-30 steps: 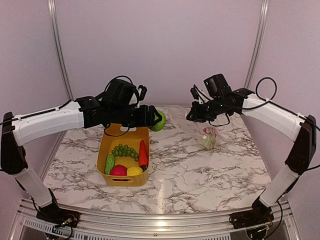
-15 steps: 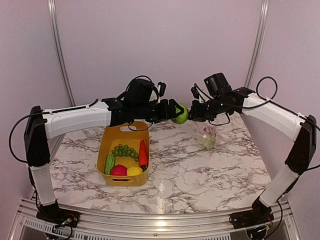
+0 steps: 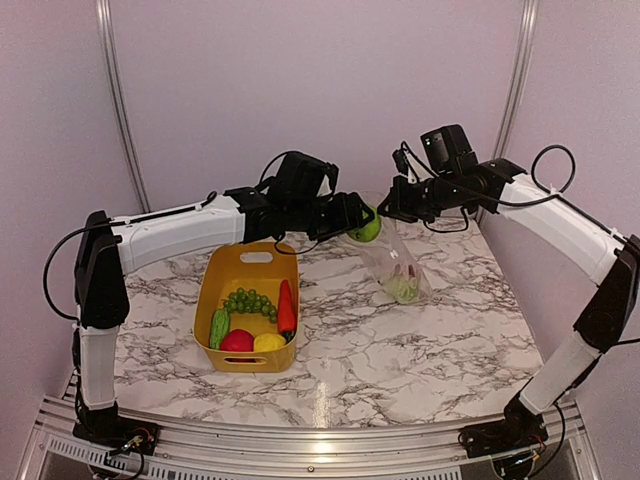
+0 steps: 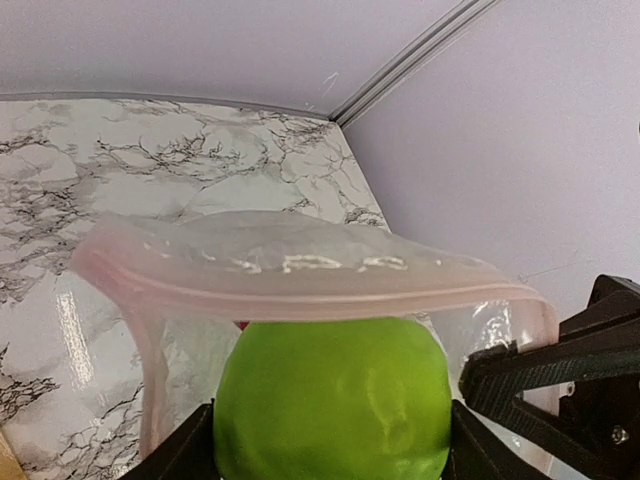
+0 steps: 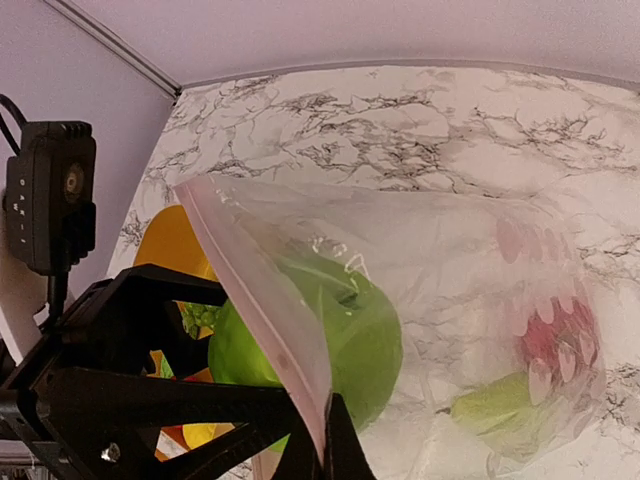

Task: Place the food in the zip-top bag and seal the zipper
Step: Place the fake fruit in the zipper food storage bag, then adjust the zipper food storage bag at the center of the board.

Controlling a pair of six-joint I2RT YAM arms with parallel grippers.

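Note:
My left gripper (image 3: pixel 360 224) is shut on a round green toy fruit (image 3: pixel 368 229), which shows at the bottom centre of the left wrist view (image 4: pixel 332 400). It holds the fruit in the open mouth of the clear zip-top bag (image 3: pixel 400 268), partly past the pale pink zipper strip (image 4: pixel 300 296). My right gripper (image 3: pixel 393 211) is shut on the bag's mouth edge (image 5: pixel 262 300) and holds the bag up, hanging down to the table. Through the plastic I see the green fruit (image 5: pixel 345 340) and, at the bag's bottom, a red-pink piece (image 5: pixel 555 345) and a pale green piece (image 5: pixel 500 410).
The yellow tub (image 3: pixel 214 285) stands left of centre on the marble table. It holds grapes (image 3: pixel 250 300), a carrot (image 3: pixel 287 306), a cucumber (image 3: pixel 219 327), a red apple (image 3: pixel 237 341) and a lemon (image 3: pixel 269 343). Walls close in at the back and sides.
My left arm has swung right, carrying the green fruit from above the tub to the bag's mouth. My right gripper has lifted the bag's mouth a little higher.

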